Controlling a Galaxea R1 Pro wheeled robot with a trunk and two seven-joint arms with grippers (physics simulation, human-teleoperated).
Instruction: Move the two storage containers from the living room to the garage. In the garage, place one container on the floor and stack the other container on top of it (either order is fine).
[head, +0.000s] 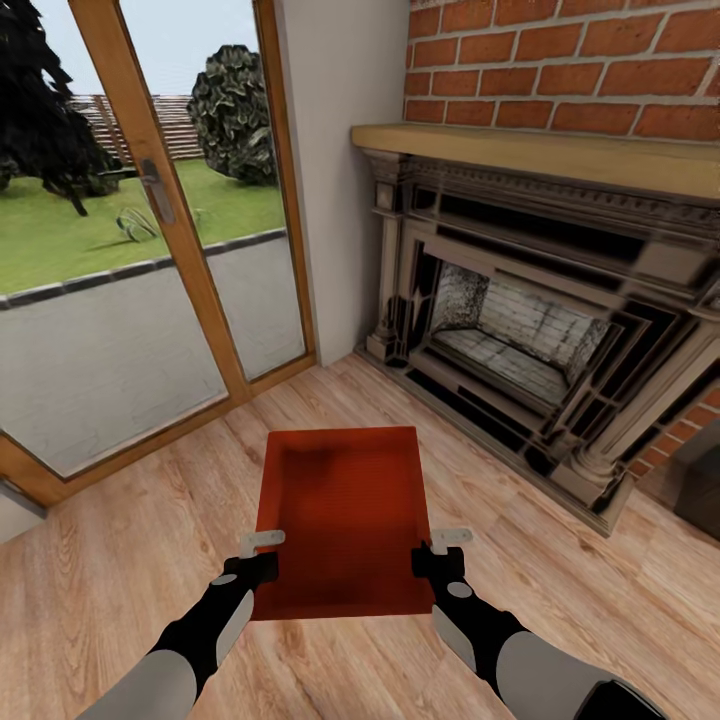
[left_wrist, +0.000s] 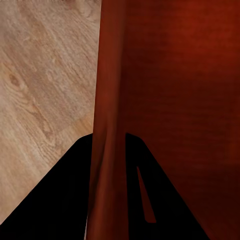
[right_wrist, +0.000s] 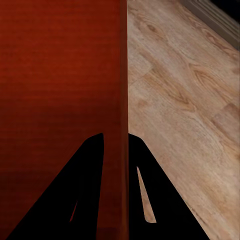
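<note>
One orange-red open-top storage container (head: 345, 515) hangs in front of me above the light wood plank floor (head: 130, 560) of the living room. My left gripper (head: 258, 560) is shut on its left wall (left_wrist: 107, 100), one finger inside and one outside. On the opposite side my right gripper (head: 438, 553) is shut on the right wall (right_wrist: 122, 90) in the same way. The bin looks empty inside.
A red brick fireplace (head: 520, 330) with a wooden mantel (head: 540, 150) stands ahead on the right. Glass doors (head: 150, 260) with wood frames are ahead on the left, showing lawn outside. A dark object (head: 700, 480) sits at the right edge.
</note>
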